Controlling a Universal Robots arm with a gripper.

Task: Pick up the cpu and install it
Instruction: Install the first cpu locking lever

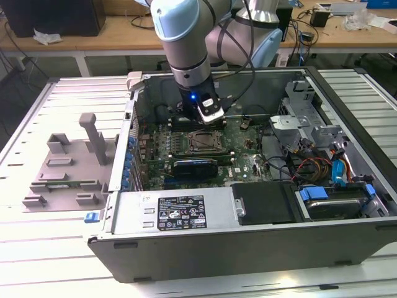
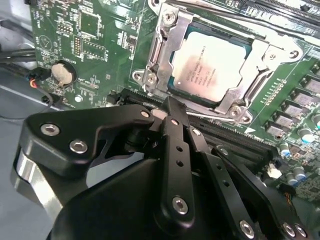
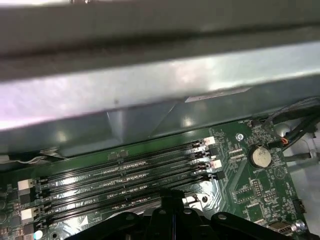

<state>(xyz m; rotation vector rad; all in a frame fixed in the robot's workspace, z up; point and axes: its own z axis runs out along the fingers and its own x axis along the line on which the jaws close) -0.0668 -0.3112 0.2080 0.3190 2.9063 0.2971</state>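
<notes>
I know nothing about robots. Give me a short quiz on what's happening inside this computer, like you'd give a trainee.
1. True or false: the cpu sits in the socket on the motherboard.
2. Where is the gripper? A) above the motherboard, inside the case; B) outside the case; C) under the case.
3. Fill in: the coin battery sits on the green ____.
Key: 1 true; 2 A; 3 motherboard.

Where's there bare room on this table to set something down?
Bare ribbed tabletop lies between the grey fixture and the near edge. Inside the computer case it's crowded: motherboard, cables, gripper by the cpu.
</notes>
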